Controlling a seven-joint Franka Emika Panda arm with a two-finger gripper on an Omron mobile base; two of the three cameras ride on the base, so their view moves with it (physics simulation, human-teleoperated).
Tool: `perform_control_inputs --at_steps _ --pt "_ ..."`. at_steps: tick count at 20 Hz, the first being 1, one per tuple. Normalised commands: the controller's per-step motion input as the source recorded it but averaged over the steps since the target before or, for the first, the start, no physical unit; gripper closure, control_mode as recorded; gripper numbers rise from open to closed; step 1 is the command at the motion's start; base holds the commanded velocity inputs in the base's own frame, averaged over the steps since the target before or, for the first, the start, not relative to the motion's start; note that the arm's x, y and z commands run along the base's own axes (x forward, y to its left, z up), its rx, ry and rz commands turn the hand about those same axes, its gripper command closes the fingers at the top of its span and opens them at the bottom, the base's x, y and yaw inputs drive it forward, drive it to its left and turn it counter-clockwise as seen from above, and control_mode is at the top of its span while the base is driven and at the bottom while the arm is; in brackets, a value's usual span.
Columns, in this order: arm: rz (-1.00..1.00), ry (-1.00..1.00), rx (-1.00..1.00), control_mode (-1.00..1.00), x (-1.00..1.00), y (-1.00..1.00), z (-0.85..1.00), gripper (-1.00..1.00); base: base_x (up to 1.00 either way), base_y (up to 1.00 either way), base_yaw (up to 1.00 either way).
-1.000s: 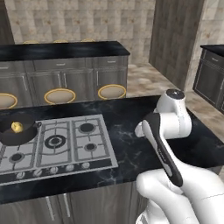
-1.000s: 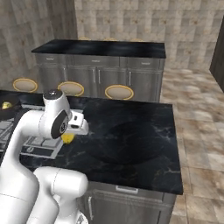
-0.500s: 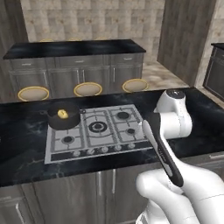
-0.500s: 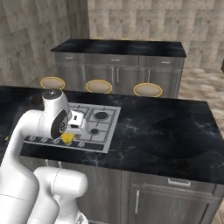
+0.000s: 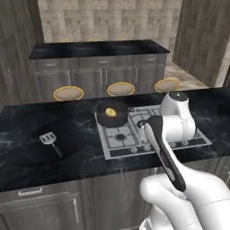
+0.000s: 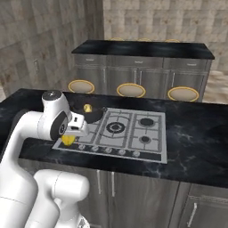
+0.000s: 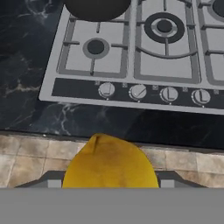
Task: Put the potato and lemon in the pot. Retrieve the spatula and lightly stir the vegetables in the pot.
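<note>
The dark pot [image 5: 101, 118] [image 6: 95, 116] [image 7: 97, 8] sits on the stove's back left burner with one yellow lump [image 5: 110, 112] [image 6: 87, 107] in it. My gripper [image 6: 67, 139] [image 7: 109, 175] is shut on the second yellow lump, a lemon [image 7: 109, 164] [image 6: 67, 140] with a pointed end. It hangs over the counter's front edge, in front of the stove knobs and short of the pot. The fingertips are visible on either side of the lemon. The spatula [image 5: 48, 139] lies flat on the black counter to the left of the stove, with its handle pointing toward the front.
The steel cooktop [image 5: 148, 134] [image 6: 120, 129] [image 7: 144, 43] has several burners and a row of knobs [image 7: 153, 92] along its front. Three round stools [image 5: 120, 89] stand behind the island, with a dark cabinet run [image 5: 99, 63] beyond them. Tiled floor [image 7: 35, 153] shows below the counter edge.
The base has driven left, so the whole scene has slid right in both base views and the spatula has come into sight. The lemon stays in the gripper.
</note>
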Motion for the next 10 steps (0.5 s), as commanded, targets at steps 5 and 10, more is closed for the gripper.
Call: perform_control_inputs --at_steps 5,10 --pt "0.00 0.00 0.00 1.00 0.00 0.00 0.00 1.00 0.00 0.02 0.00" --pt "0.00 0.00 0.00 1.00 0.00 0.00 0.00 1.00 0.79 0.12 0.00"
